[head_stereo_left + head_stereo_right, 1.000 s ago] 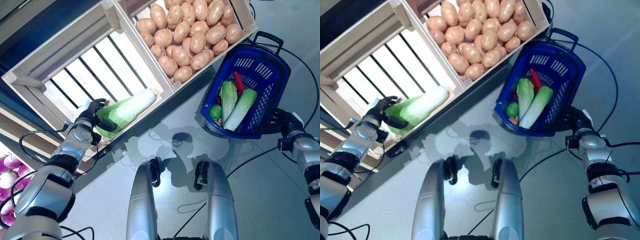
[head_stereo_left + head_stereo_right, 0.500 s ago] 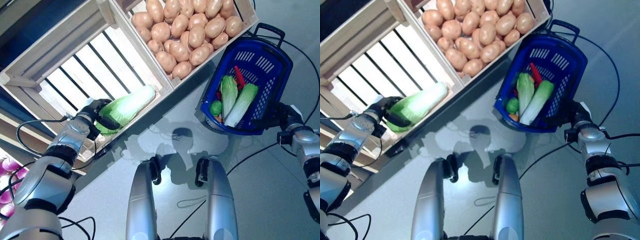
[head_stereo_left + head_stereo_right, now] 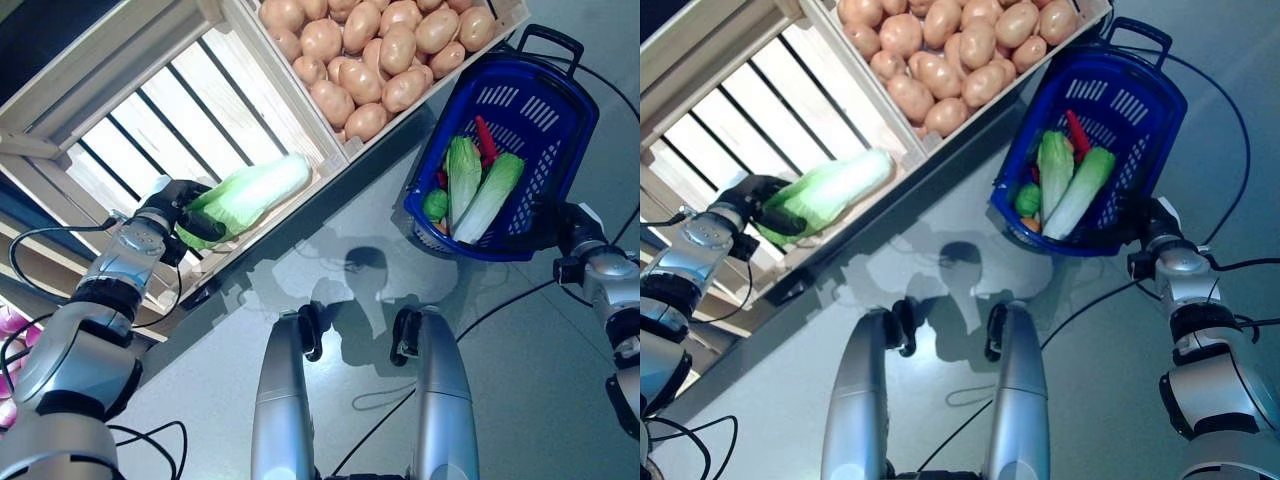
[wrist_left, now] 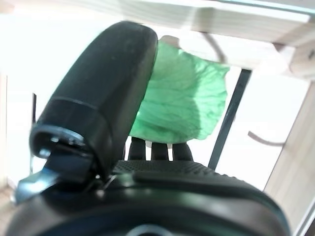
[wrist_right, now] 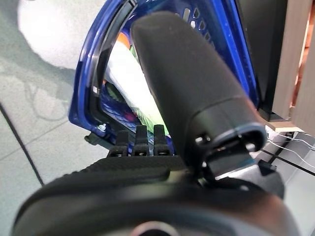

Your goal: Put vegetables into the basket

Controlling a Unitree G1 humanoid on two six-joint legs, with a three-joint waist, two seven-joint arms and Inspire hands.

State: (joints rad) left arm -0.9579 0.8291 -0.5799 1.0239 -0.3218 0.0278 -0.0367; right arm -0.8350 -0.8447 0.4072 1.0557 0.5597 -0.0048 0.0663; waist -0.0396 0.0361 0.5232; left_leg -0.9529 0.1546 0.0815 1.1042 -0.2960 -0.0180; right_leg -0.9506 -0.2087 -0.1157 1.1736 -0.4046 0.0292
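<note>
Left hand [image 3: 172, 207] closing on the leafy green end of a napa cabbage [image 3: 252, 194], thumb over the leaves and fingers [image 4: 154, 150] curled beneath, as the left wrist view confirms. The cabbage lies along the front rail of an open wooden crate [image 3: 120, 95] with a slatted bottom, its pale stalk end pointing away from the hand toward the crate's dividing wall. Beyond that wall, farther from the left hand, a second wooden crate [image 3: 512, 22] is heaped with potatoes [image 3: 372, 55].

Right hand [image 3: 1155, 229] at the near rim of a blue basket [image 3: 1145, 105], open: in the right wrist view the thumb lies over the rim and the fingers [image 5: 139, 141] extend under it. The basket is tilted just beside the potato crate, its black handle [image 3: 545, 45] on the side far from the hand. Inside the basket, just past the right hand, lie two more napa cabbages [image 3: 462, 182], a red pepper [image 3: 484, 138] and a small round green vegetable [image 3: 434, 206]; something orange shows beneath them, too hidden to identify.

The crates sit on a raised stand with a dark front edge [image 3: 330, 190]. Below it the floor [image 3: 540, 400] is smooth, grey-green and glossy, reflecting light. Purple-and-white onions [image 3: 12, 325] show at the picture's edge, near the left arm's elbow.
</note>
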